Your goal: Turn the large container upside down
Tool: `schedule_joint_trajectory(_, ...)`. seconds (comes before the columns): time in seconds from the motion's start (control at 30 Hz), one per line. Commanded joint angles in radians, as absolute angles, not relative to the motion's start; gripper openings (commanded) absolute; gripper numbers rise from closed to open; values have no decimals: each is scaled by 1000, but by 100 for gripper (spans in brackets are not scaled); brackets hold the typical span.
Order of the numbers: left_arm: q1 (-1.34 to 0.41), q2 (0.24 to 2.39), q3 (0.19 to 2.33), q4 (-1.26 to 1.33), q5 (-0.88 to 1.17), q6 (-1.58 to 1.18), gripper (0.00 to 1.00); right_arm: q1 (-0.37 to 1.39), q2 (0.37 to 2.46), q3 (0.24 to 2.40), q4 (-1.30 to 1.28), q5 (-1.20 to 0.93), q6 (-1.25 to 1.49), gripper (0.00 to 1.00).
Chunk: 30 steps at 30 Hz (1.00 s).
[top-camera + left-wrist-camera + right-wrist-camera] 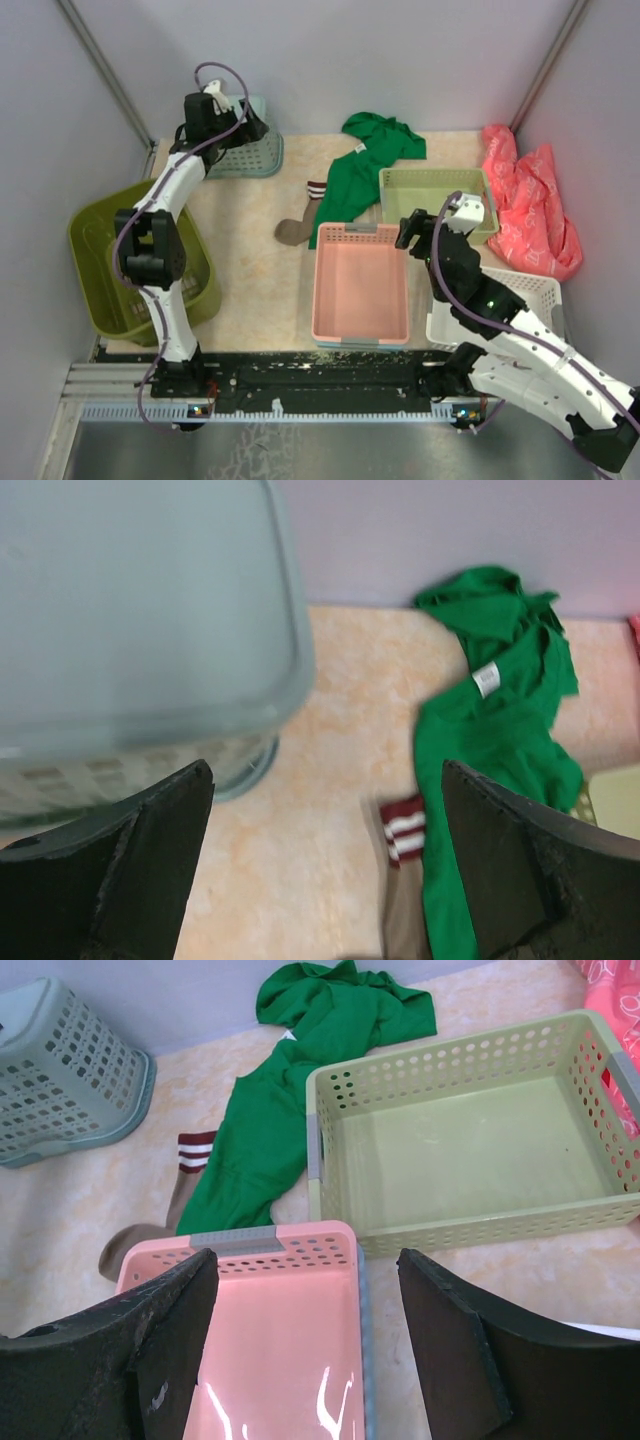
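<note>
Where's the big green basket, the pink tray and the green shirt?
big green basket [100, 275]: top view, inside its left wall.
pink tray [360, 290]: top view, its bare floor.
green shirt [352, 185]: top view, its middle.

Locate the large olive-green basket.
In the top view, the large olive-green basket sits at the left edge of the table, beneath the left arm, nearer than the teal basket.

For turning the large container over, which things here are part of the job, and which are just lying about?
Part of the job:
- olive basket, upright at the table's left edge

Lying about:
- teal basket
- pink tray
- pale green tray
- white basket
- green shirt
- sock
- pink bundle
</note>
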<state>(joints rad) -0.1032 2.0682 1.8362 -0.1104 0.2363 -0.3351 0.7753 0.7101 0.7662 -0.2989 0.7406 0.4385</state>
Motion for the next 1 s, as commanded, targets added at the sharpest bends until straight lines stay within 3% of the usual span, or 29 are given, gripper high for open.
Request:
schedule_joint_trajectory(0.0, -163, 1878, 1712, -109, 273, -270, 100, 771, 668, 758, -273, 757, 463, 73)
schedule_joint_trajectory(0.17, -185, 1685, 1558, -240, 190, -219, 100, 771, 687, 746, -245, 755, 451, 74)
schedule_joint_trajectory(0.43, -197, 1352, 1342, -510, -188, -169, 100, 771, 753, 717, -166, 707, 443, 77)
schedule_joint_trajectory(0.63, -185, 1228, 1221, -709, -426, -322, 100, 770, 824, 724, -121, 650, 409, 79)
schedule_joint_trajectory(0.97, -176, 1183, 1031, -706, -456, -476, 99, 770, 884, 744, -112, 594, 399, 80)
